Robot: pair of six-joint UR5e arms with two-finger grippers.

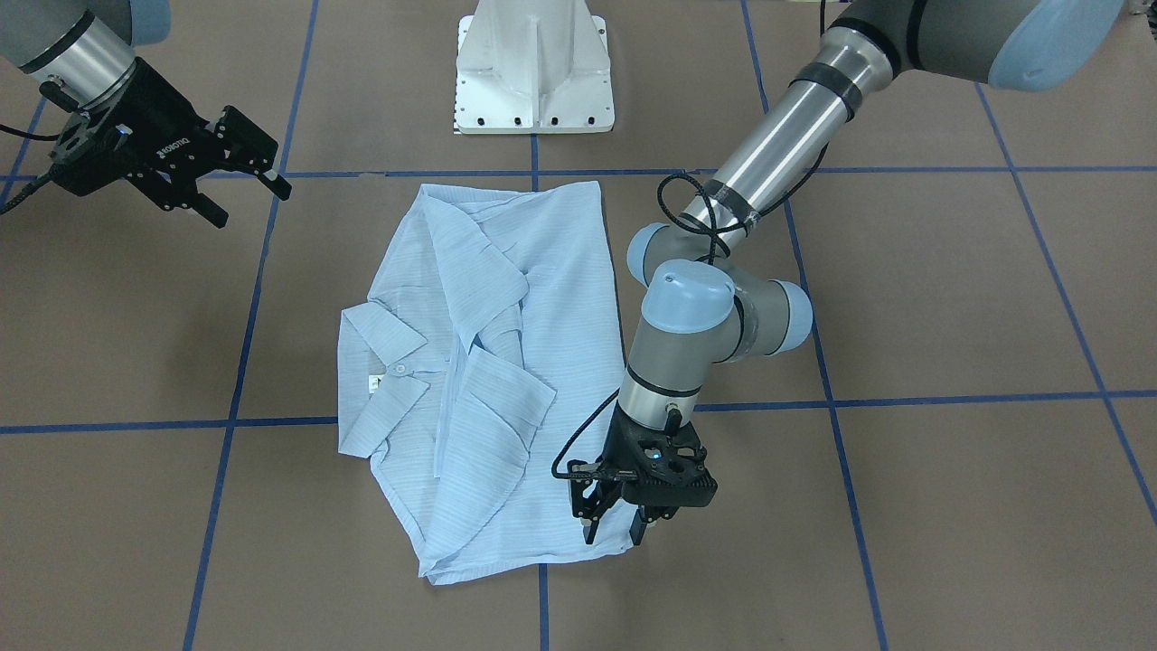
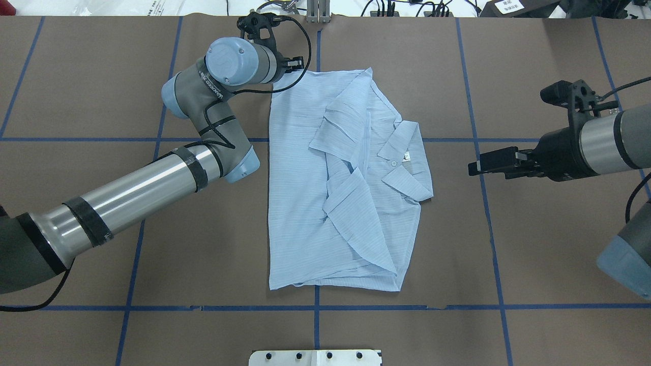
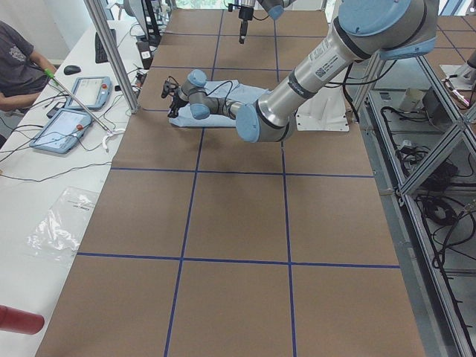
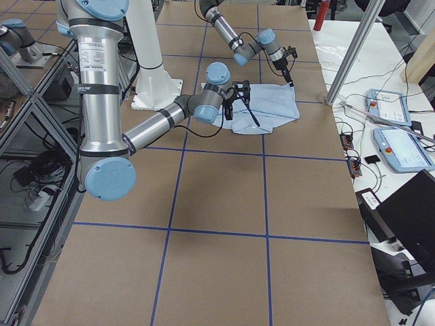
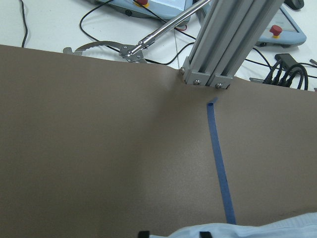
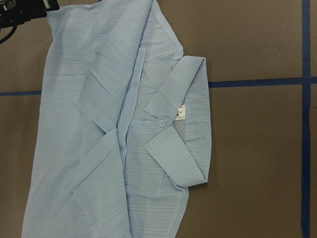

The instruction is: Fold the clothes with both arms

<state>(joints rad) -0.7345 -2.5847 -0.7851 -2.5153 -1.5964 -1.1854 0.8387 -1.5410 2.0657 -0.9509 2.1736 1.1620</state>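
The pale-blue striped shirt [image 1: 506, 362] [image 2: 305, 193] [image 6: 99, 124] lies partly folded on the brown table, with its sleeves laid over the front and its collar toward my right arm. My left gripper [image 1: 615, 529] [image 2: 297, 65] points down at the shirt's far corner on the left arm's side. Its fingers are apart, and the fingertips [image 5: 143, 233] stand at the cloth edge [image 5: 257, 230]. My right gripper [image 1: 249, 203] [image 2: 480, 166] hovers open above bare table, clear of the collar.
The white pedestal base [image 1: 533, 72] stands at the table's robot side. Blue tape lines [image 2: 315, 307] grid the brown surface. An aluminium post [image 5: 223, 49], teach pendants [image 3: 74, 111] and a seated person [image 3: 15, 59] are beyond the far edge.
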